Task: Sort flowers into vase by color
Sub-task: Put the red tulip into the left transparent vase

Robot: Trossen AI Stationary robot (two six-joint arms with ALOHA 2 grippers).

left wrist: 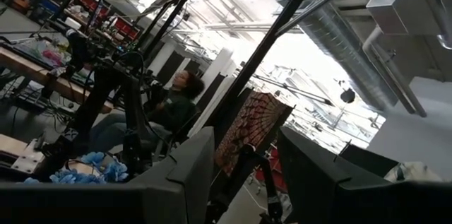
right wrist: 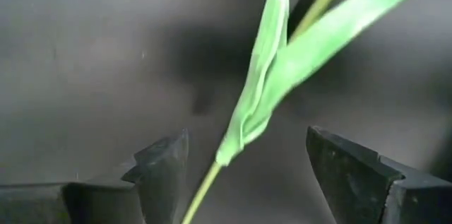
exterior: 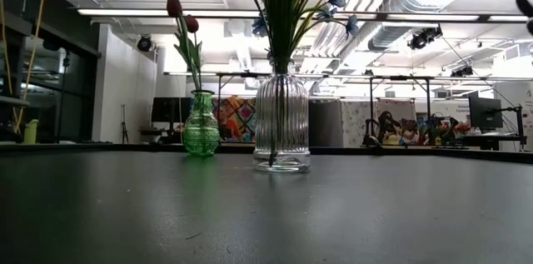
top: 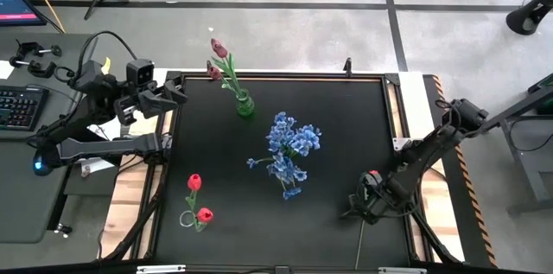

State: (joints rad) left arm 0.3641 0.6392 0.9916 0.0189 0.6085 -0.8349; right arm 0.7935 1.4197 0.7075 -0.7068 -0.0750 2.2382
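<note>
A flower lies flat on the black table at the near right, with a thin green stem point(top: 358, 244) and long green leaves point(right wrist: 263, 93). A bit of red point(top: 373, 176) shows at its far end. My right gripper point(top: 367, 200) points down over it, open, with its fingers on either side of the stem point(right wrist: 201, 192) and apart from it. Two dark maroon tulips point(top: 219, 47) stand in a green vase point(top: 245, 104). Blue flowers point(top: 289, 144) stand in a clear ribbed vase point(exterior: 281, 122). Two red tulips point(top: 199, 198) stand at the near left. My left gripper point(top: 179, 94) waits open, raised at the far left.
The left edge of the table carries the left arm's base point(top: 95, 146), with a keyboard point(top: 19, 105) on a side desk beyond it. A raised rim point(top: 276, 75) runs along the table's far edge. Bare black table point(top: 337, 110) lies between the clear vase and the right arm.
</note>
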